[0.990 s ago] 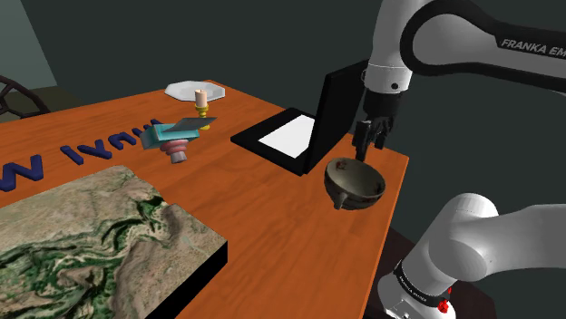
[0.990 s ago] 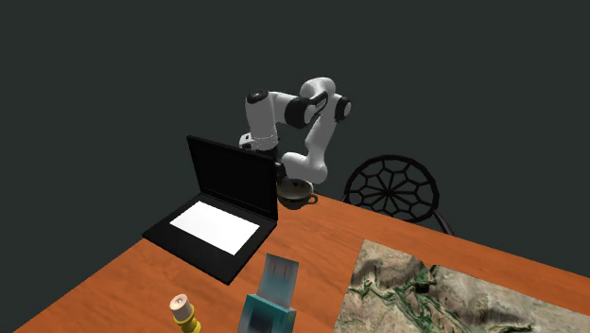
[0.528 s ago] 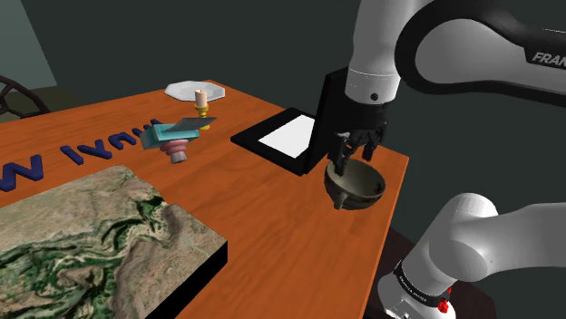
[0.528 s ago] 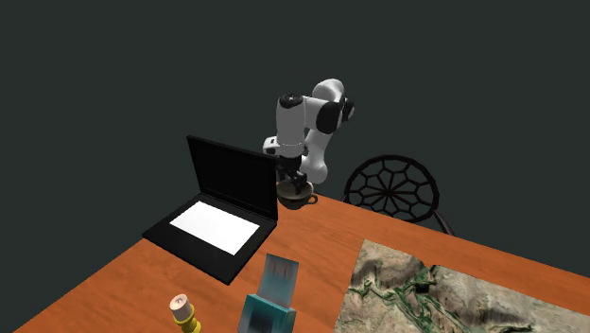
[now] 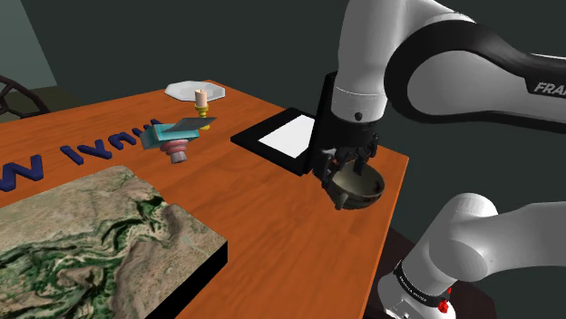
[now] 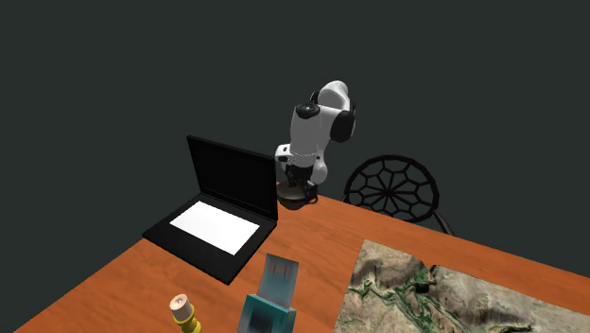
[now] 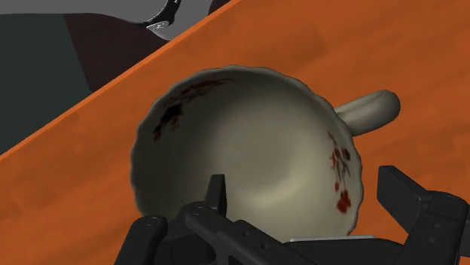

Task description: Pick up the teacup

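Straddling the wall of the teacup [image 7: 248,143], the gripper [image 7: 309,188] has its fingers [image 7: 410,199] spread: one down inside the bowl, the other outside the rim, neither plainly touching, nothing held. Teacup upright on the orange table [image 5: 272,208], just behind the laptop [image 5: 288,136] and its raised screen; cream, dark red marks.

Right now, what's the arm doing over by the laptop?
The Franka arm's black gripper is down at the teacup, which sits on the orange table beside the open laptop. Its fingers stand open astride the cup's rim near the handle, one inside the bowl, one outside. Nothing is clasped or lifted yet.
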